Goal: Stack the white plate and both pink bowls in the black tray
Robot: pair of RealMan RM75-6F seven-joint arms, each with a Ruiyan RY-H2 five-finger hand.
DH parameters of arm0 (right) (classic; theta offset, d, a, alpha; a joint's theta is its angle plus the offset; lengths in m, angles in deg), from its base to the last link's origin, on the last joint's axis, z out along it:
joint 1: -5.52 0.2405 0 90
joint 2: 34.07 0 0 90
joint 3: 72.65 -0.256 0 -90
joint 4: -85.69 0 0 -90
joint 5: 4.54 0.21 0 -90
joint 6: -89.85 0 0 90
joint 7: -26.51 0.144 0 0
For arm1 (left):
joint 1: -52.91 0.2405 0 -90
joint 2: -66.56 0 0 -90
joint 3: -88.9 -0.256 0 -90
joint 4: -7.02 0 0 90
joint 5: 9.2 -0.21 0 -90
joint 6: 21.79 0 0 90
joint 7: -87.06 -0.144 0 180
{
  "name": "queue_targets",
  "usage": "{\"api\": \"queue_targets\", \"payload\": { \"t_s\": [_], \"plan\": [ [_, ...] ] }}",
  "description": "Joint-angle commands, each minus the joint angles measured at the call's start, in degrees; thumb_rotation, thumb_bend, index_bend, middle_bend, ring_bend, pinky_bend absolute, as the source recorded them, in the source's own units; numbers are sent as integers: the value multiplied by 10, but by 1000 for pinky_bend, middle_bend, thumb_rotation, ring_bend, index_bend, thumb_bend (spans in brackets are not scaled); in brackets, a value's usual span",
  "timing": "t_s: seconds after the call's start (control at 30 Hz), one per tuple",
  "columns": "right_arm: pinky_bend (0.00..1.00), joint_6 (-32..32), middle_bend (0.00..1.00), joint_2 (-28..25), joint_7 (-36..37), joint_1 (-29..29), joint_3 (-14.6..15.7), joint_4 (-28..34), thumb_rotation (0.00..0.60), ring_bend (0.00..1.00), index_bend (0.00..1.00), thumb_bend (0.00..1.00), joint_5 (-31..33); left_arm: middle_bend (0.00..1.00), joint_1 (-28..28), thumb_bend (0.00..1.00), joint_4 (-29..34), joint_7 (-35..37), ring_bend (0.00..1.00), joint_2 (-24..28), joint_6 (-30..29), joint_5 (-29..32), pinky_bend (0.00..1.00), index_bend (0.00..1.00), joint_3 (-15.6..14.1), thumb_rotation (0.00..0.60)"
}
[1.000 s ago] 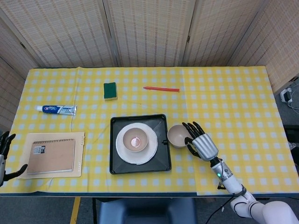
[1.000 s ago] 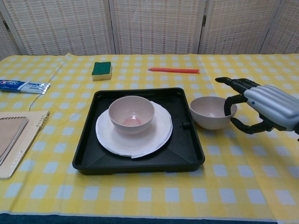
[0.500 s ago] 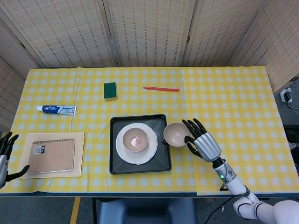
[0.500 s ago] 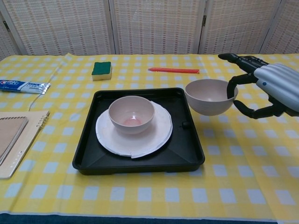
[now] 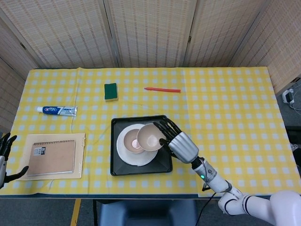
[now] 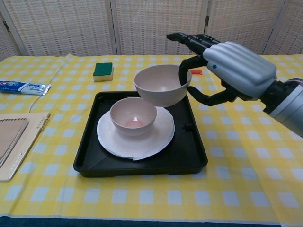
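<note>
One pink bowl (image 6: 161, 85) hangs mid-frame, gripped at its rim by the right robot hand (image 6: 226, 68), above the black tray (image 6: 90, 146). Below, a second pink bowl (image 6: 133, 116) sits on the white plate (image 6: 156, 137). At the lower-left edge, the left robot hand (image 5: 5, 157) is spread, holding nothing.

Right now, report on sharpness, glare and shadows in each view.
Head view: sharp, even light, no glare on the glossy black tray. Chest view: raised pink bowl and right hand are crisp; faint soft shadows on the white plate.
</note>
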Motion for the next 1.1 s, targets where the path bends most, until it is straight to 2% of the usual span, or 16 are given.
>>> {"api": "queue_targets", "payload": {
  "t_s": [0.03,0.13,0.3,0.63,1.1],
  "plan": [
    [0,-41,33,19,-41,23,-15,7,600,17,604,531,16,0,0,246,-3,10,0,2,6,-1,5,0,-3,600],
    [0,-53,35,47,-29,33,-24,-11,600,22,604,530,28,0,-2,246,-1,19,0,10,18,4,5,0,-5,600],
    [0,-58,36,89,-13,49,-29,-66,600,21,604,531,33,0,7,246,2,28,0,15,0,-5,5,0,-6,600],
    [0,-94,38,135,15,85,-41,-135,600,22,604,531,53,0,3,246,-2,29,0,14,11,3,4,0,-5,600],
    [0,-107,38,168,75,106,-24,-211,600,20,601,530,55,0,1,246,-3,28,0,12,18,10,6,0,-2,600]
  ]
}}
